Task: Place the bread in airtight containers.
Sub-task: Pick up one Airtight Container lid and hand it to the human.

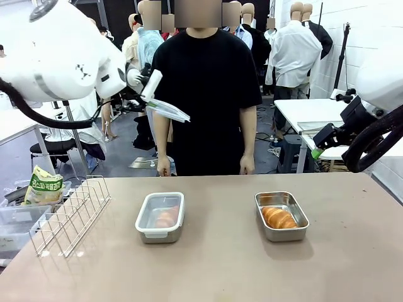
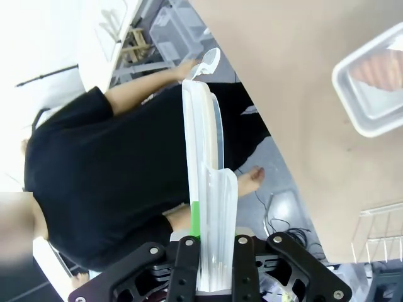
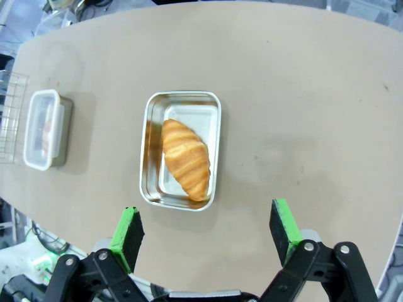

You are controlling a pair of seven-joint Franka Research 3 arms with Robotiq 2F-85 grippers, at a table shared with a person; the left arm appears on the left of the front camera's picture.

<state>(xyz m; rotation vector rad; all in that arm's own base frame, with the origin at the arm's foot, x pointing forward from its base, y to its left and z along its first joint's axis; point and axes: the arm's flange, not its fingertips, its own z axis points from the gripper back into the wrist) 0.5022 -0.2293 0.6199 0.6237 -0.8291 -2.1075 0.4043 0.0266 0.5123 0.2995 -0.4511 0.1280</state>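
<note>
Two airtight containers stand on the table. The left one (image 1: 157, 236) has its translucent lid clipped on, and a croissant shows faintly through it. The right one (image 1: 281, 195) is open with a golden-brown bread croissant (image 1: 278, 218) lying inside. My left gripper (image 1: 151, 85) is raised high above the table's left, shut on a second translucent lid (image 1: 168, 111); the left wrist view shows that lid (image 2: 204, 182) standing on edge between the fingers (image 2: 186, 251). My right gripper (image 3: 208, 229) hovers open above the near side of the open container (image 3: 203, 119) and its croissant (image 3: 186, 158).
A wire rack (image 1: 69, 214) stands at the table's left edge, with a snack bag (image 1: 43, 187) and clear bins beyond it. A person in a black shirt (image 1: 204, 94) stands at the far side, hands by the table edge. The lidded container (image 3: 44, 129) sits left of the open one.
</note>
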